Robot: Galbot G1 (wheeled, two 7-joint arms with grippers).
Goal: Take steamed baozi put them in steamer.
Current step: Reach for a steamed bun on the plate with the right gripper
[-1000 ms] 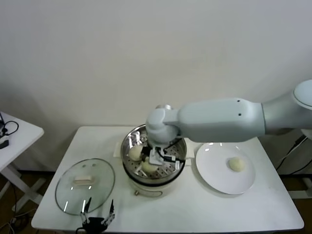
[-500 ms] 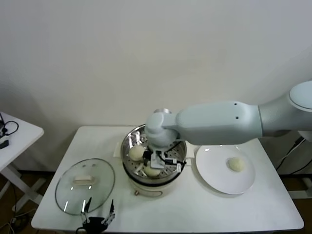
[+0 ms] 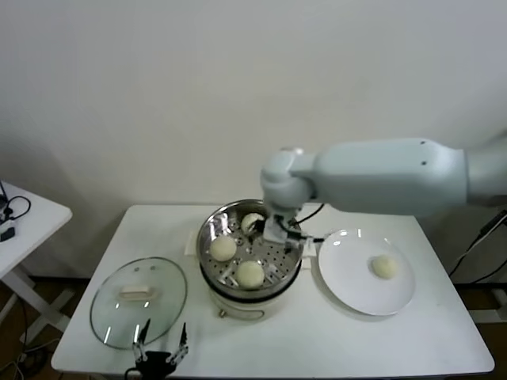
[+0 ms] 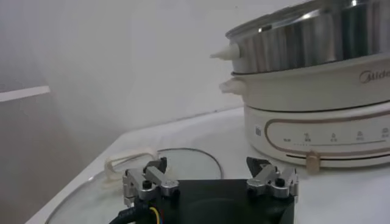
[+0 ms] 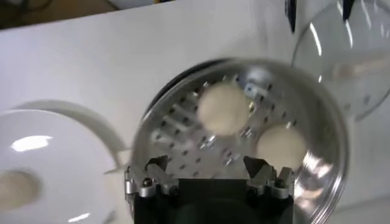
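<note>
The table point(image 3: 444, 332) carries everything within reach of both arms, and the steamer point(image 3: 214, 279) stands at its middle, a shiny steel pot on a cream base, probably so that either side can feed it. The plate point(image 3: 348, 285) lies just beside the steamer on the robot's right, close enough that each bun makes only a short trip across. The glass lid point(image 3: 111, 313) rests flat on the table at the robot's left, well clear of the pot's mouth, which leaves the holed tray open from above. The right gripper point(image 5: 207, 176) hangs over the far right part of the pot near the rim, its fingers spread wide apart with nothing between them, a stance that fits a hand with no load over the tray. The left gripper point(image 4: 210, 179) sits low at the table's near edge beside the lid, fingers also spread and empty, out of the working arm's path. Three buns lie on the tray: one at the near side point(image 3: 250, 274), one toward the left point(image 3: 223, 248), and one at the back point(image 3: 252, 222) close to the right gripper. The fourth bun point(image 3: 385, 267) sits alone on the plate, so by my reckoning one trip is left
</note>
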